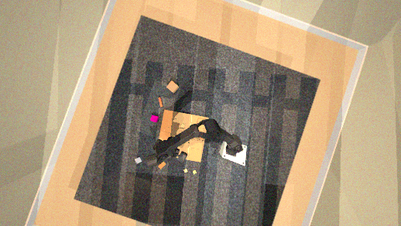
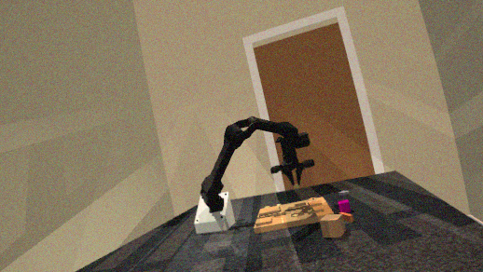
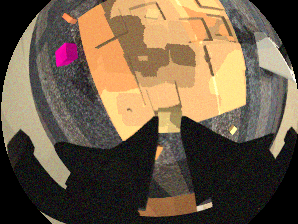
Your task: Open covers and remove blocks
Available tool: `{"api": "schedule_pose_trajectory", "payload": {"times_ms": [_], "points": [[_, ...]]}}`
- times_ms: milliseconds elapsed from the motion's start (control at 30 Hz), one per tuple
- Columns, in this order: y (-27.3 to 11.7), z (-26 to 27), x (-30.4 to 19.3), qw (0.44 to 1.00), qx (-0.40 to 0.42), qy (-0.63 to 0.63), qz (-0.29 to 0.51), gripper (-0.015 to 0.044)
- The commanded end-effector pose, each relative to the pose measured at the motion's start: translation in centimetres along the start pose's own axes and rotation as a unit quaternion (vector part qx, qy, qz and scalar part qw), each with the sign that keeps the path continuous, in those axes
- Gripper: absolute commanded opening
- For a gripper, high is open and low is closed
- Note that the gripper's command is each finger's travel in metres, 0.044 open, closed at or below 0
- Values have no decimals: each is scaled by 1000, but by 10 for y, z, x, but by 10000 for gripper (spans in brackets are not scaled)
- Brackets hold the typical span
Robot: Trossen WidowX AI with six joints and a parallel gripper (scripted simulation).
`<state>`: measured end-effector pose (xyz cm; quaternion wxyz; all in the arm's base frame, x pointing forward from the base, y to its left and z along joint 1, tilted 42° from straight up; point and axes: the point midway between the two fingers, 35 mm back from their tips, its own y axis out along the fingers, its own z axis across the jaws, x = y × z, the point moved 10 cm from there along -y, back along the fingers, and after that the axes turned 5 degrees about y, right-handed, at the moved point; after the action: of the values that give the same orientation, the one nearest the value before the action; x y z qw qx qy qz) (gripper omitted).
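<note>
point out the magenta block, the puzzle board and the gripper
magenta block [image 1: 154, 118] [image 2: 344, 206] [image 3: 65, 55]: all three views, middle
puzzle board [image 1: 164, 124] [image 2: 272, 225] [image 3: 99, 59]: all three views, bare surface or edge
gripper [image 2: 296, 183] [image 3: 169, 120]: exterior and wrist, between fingertips

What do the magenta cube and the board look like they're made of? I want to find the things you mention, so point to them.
The bright magenta cube [image 1: 154, 118] [image 2: 344, 206] [image 3: 66, 55] could be painted wood or plastic: evenly coloured, with no visible grain. The flat tan puzzle board [image 1: 197, 155] [image 2: 275, 226] [image 3: 195, 102] looks like matte wood, judging by its warm colour, though grain isn't discernible.
</note>
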<state>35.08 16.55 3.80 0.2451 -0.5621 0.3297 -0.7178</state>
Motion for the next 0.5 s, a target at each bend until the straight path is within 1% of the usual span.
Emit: {"api": "schedule_pose_trajectory", "payload": {"times_ms": [0, 467], "points": [[-4, 8, 15, 1000, -1, -1, 4, 80], [-7, 31, 69, 1000, -2, -2, 13, 80]]}}
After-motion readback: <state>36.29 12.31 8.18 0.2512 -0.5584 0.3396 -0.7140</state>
